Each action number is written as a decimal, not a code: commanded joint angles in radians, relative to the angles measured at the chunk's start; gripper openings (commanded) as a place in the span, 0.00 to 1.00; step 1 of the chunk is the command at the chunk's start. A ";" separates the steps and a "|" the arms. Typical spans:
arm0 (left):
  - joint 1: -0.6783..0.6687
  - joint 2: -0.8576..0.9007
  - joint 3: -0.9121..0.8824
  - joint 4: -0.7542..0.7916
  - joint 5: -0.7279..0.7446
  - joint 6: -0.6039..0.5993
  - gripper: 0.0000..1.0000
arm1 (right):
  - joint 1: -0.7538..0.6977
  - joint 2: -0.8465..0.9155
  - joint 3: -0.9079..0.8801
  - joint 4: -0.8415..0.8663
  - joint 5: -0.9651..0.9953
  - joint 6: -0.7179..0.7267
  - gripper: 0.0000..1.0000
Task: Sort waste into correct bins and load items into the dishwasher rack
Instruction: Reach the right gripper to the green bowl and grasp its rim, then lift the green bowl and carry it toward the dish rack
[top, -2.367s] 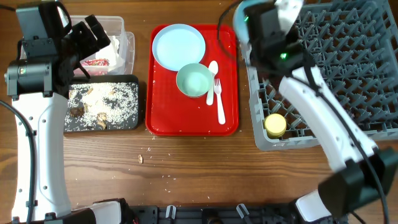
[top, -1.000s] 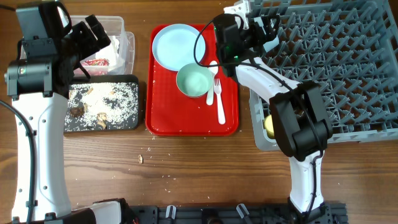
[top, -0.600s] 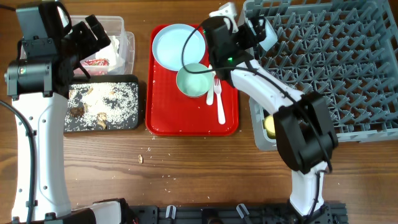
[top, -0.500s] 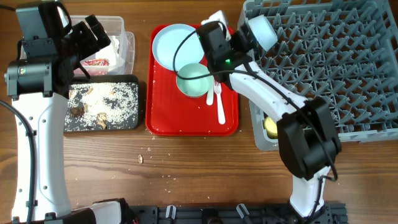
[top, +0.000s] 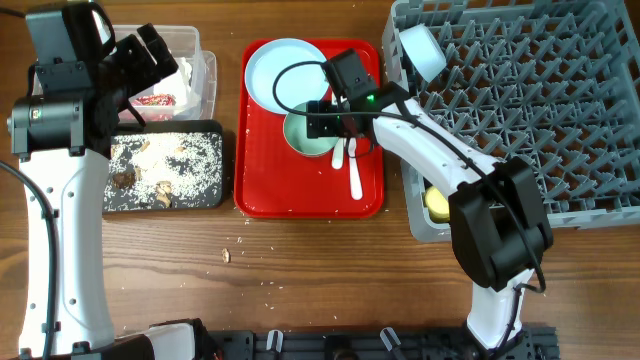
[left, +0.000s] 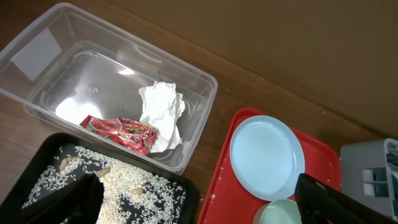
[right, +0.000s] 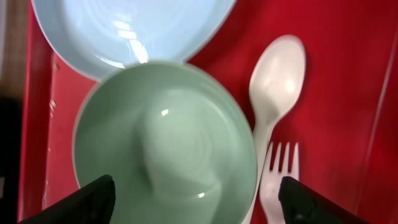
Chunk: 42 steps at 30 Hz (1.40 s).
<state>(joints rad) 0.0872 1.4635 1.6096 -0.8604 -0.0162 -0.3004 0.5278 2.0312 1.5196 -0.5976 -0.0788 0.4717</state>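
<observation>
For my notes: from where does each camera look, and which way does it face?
Overhead: above the table, facing straight down; left arm and right arm show.
Left wrist: looks down onto clear rectangular plastic tub; open left tool at bottom.
Right wrist: close above round mint bowl; open right tool at bottom corners.
Shared: all show the round pale-blue plate.

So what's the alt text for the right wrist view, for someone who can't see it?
A round mint-green bowl sits empty on a flat red serving tray, seen from above, with a round pale-blue plate at the top. A white plastic spoon and white plastic fork lie beside the bowl; two dark jaws stand wide apart below.
</observation>
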 joint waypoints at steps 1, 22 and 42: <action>0.005 0.006 0.008 0.002 0.008 0.008 1.00 | 0.003 -0.024 -0.069 -0.005 -0.042 0.133 0.74; 0.005 0.006 0.008 0.002 0.008 0.009 1.00 | 0.002 -0.026 -0.119 0.047 -0.035 0.157 0.04; 0.005 0.006 0.008 0.003 0.008 0.008 1.00 | -0.187 -0.547 0.019 -0.275 0.834 0.059 0.04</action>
<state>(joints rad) 0.0872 1.4635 1.6096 -0.8608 -0.0162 -0.3004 0.3614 1.4666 1.5463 -0.8196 0.4892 0.4709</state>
